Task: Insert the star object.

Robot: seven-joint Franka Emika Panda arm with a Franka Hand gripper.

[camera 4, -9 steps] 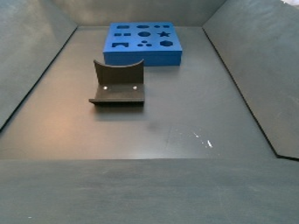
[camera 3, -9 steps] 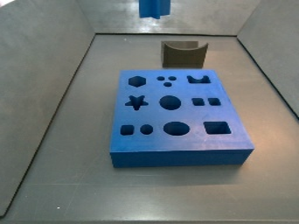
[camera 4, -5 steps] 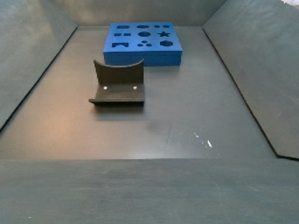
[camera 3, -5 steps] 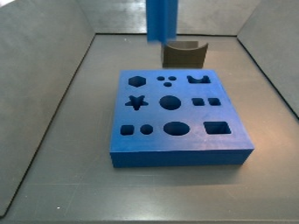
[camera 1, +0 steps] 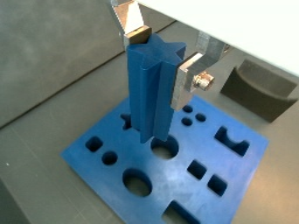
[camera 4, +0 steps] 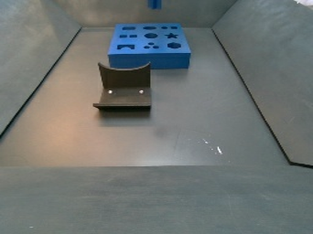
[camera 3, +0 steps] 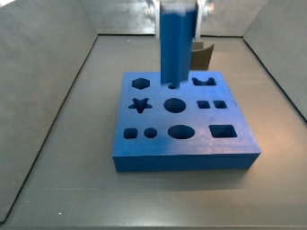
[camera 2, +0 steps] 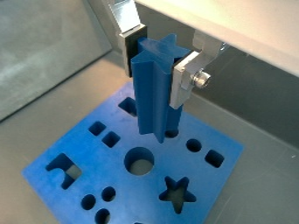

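The star object (camera 3: 177, 45) is a tall blue ridged peg. It hangs upright over the middle of the blue block (camera 3: 222, 148). My gripper (camera 3: 182, 5) is shut on the peg's upper end, at the top edge of this side view. Both wrist views show the silver fingers clamping the peg (camera 1: 149, 96) (camera 2: 155, 87). The peg's lower end hangs above the block (camera 2: 100, 166), apart from the star hole (camera 2: 176, 192) (camera 3: 140, 105). In a side view only the peg's tip (camera 4: 156, 4) shows above the block (camera 4: 137, 60).
A dark grey curved piece (camera 4: 124, 87) stands on the floor away from the block; the peg partly hides it in a side view (camera 3: 206, 54). The block has several other shaped holes. Grey walls (camera 3: 48, 81) enclose the floor.
The peg, held by my gripper, has come down from the top of the side view and now hangs well above the block's middle.
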